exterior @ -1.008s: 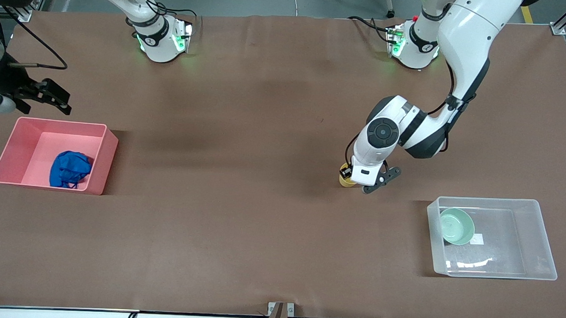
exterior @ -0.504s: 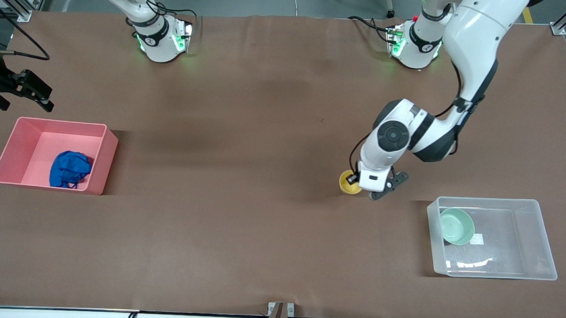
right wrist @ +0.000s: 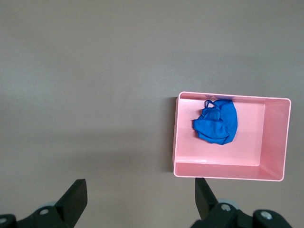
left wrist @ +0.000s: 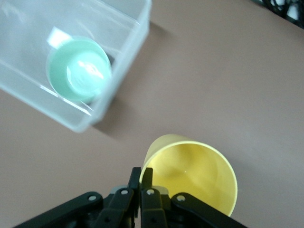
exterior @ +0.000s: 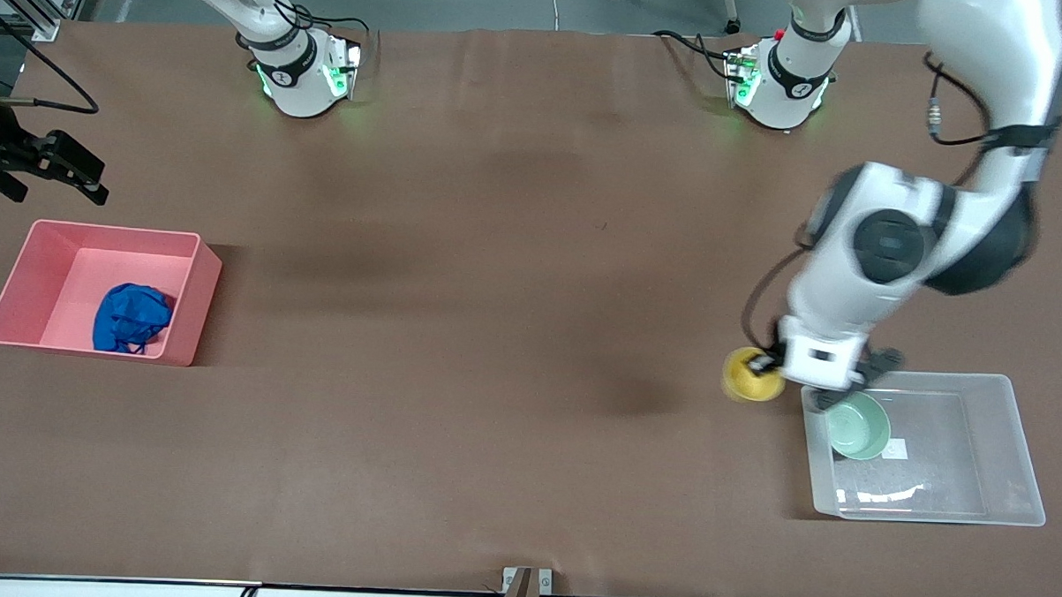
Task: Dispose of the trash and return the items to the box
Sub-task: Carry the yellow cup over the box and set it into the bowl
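The small yellow plastic cup (exterior: 752, 374), pinched by its rim in the closed left hand (exterior: 772, 363), had travelled from mid-bench and hung just beside the clear rectangular plastic tub (exterior: 1019, 492). Inside the tub a shallow, glossy mint-green round bowl (exterior: 857, 425) lay beside a small white sticker (exterior: 895, 449), its writing unreadable. The crumpled deep blue cloth wad (exterior: 130, 317) stayed in the pink opaque bin (exterior: 197, 300). The right hand (exterior: 51, 169) waited, fingers spread and empty, above the brown bench (exterior: 459, 331).

Robot lab: bench-mounted arm bases (exterior: 302, 83)
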Tool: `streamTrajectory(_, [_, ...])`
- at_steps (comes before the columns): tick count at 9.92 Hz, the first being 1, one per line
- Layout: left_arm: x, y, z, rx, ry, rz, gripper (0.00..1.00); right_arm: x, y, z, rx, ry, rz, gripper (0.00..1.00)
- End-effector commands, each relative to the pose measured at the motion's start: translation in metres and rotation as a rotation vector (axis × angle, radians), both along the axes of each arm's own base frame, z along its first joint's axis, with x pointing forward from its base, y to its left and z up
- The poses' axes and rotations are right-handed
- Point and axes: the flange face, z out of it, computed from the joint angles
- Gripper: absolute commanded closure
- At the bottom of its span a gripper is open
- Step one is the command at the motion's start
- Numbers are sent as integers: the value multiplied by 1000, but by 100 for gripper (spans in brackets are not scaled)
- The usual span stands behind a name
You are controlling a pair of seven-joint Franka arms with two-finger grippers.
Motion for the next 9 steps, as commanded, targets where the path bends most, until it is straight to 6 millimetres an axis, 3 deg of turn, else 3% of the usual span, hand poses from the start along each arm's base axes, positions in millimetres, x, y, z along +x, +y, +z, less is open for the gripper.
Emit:
streamTrajectory(1, [11, 84, -17, 21, 47, -110, 100, 5, 0, 0, -13, 7, -5, 0])
streamTrajectory(4, [28, 180, -44, 3, 77, -244, 100, 5, -1, -1, -11, 9, -5, 0])
streamTrajectory(5, [30, 195, -61, -13, 82, -251, 100, 5, 0, -1, -11, 9, -5, 0])
streamTrajectory(9, [47, 204, -131, -75, -2, -245, 100, 4, 0, -1, -11, 13, -6, 0])
